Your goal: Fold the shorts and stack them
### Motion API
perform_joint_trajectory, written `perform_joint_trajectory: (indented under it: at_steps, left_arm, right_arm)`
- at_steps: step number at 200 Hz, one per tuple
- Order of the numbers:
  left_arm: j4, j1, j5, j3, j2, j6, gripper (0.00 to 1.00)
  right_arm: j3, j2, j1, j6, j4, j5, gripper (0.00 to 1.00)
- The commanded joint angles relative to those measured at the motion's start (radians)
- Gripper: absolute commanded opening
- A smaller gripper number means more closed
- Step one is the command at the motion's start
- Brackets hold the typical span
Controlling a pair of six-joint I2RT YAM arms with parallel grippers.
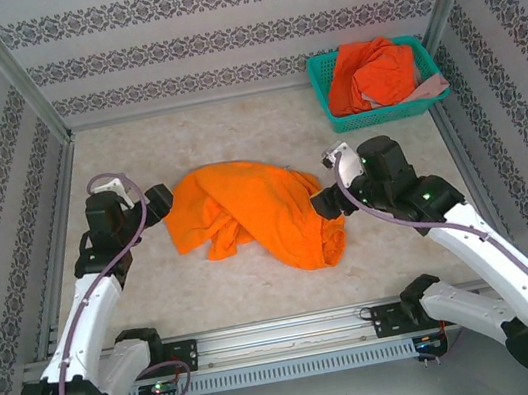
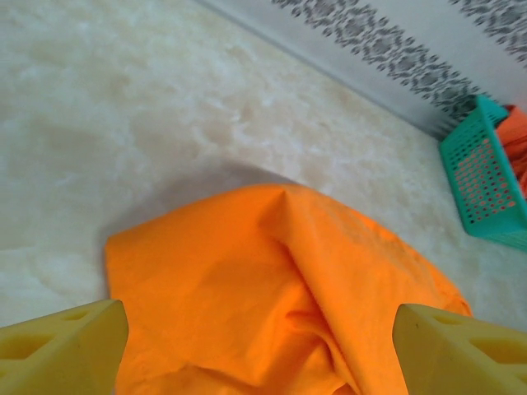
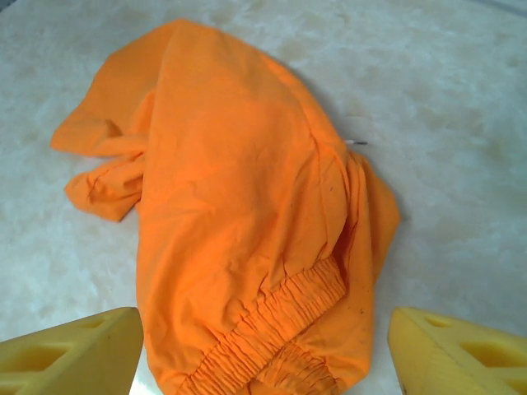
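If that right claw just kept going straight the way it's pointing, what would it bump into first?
Most likely the yellow-orange shorts: the open right claw points at their gathered waistband, and nothing lies between. How close it is is hard to judge.

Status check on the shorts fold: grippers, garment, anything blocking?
Left gripper and right gripper open, nothing held. Yellow-orange shorts crumpled between them, unfolded. Red-orange shorts in teal basket, far right; path unobstructed.

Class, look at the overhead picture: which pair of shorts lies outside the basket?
The yellow-orange shorts, crumpled on the table; the red-orange pair and pink one are in the teal basket.
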Motion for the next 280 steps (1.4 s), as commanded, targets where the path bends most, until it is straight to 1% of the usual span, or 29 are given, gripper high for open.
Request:
perform_joint_trajectory:
  at_steps: [1, 15, 30, 47, 53, 65, 87, 109, 125, 143, 160, 182, 198, 228, 239, 249, 270, 280]
  left_arm:
    - [-0.019, -0.001, -0.025, 0.008, 0.02, -0.02, 0.84]
    - [-0.017, -0.001, -0.03, 0.012, 0.039, -0.023, 0.84]
    - [-0.016, 0.0, -0.034, 0.016, 0.064, -0.026, 0.84]
    - [-0.018, 0.0, -0.034, 0.031, 0.107, -0.026, 0.84]
    - [-0.019, -0.001, -0.03, 0.037, 0.123, -0.024, 0.84]
    - [-0.02, -0.001, -0.02, 0.05, 0.155, -0.022, 0.84]
    - [-0.006, -0.001, -0.007, 0.059, 0.191, -0.031, 0.83]
    - [0.018, 0.0, -0.001, 0.045, 0.199, -0.043, 0.83]
    - [0.028, -0.001, 0.0, 0.035, 0.196, -0.05, 0.83]
    - [0.04, -0.001, 0.001, 0.026, 0.195, -0.051, 0.83]
    - [0.044, -0.001, 0.004, 0.024, 0.201, -0.05, 0.83]
    - [0.047, -0.001, 0.008, 0.021, 0.205, -0.048, 0.83]
    - [0.058, -0.001, 0.009, 0.012, 0.205, -0.051, 0.83]
    - [0.082, -0.001, 0.021, 0.001, 0.215, -0.063, 0.83]
    - [0.086, -0.001, 0.026, 0.003, 0.22, -0.066, 0.83]
    - [0.092, -0.001, 0.026, 0.001, 0.225, -0.07, 0.83]
    - [0.117, 0.0, 0.031, 0.0, 0.24, -0.083, 0.83]
    - [0.129, -0.001, 0.039, 0.003, 0.252, -0.088, 0.83]
  right_arm:
    - [0.021, 0.085, -0.013, 0.174, 0.008, 0.07, 0.82]
    - [0.032, 0.172, -0.012, 0.259, -0.018, 0.07, 0.82]
    - [0.027, 0.25, -0.011, 0.355, -0.039, 0.044, 0.8]
    - [-0.026, 0.302, -0.009, 0.452, -0.001, 0.018, 0.79]
    - [-0.047, 0.315, -0.008, 0.476, 0.024, 0.018, 0.78]
    - [-0.064, 0.355, -0.009, 0.491, 0.062, 0.026, 0.74]
    - [-0.024, 0.451, -0.017, 0.493, 0.073, 0.063, 0.7]
    - [-0.002, 0.546, -0.036, 0.534, 0.114, 0.052, 0.66]
    - [0.006, 0.61, -0.048, 0.565, 0.119, 0.055, 0.65]
    - [-0.008, 0.638, -0.059, 0.605, 0.162, 0.055, 0.62]
    - [-0.026, 0.656, -0.063, 0.64, 0.216, 0.041, 0.58]
    - [-0.025, 0.691, -0.063, 0.674, 0.245, 0.028, 0.55]
    - [-0.042, 0.694, -0.064, 0.71, 0.291, 0.014, 0.47]
    - [-0.041, 0.715, -0.072, 0.734, 0.311, -0.008, 0.4]
    - [-0.046, 0.719, -0.072, 0.743, 0.318, -0.011, 0.32]
    - [-0.052, 0.717, -0.078, 0.753, 0.328, -0.01, 0.27]
    - [-0.063, 0.71, -0.091, 0.774, 0.35, -0.015, 0.1]
    - [-0.065, 0.704, -0.096, 0.776, 0.357, -0.014, 0.05]
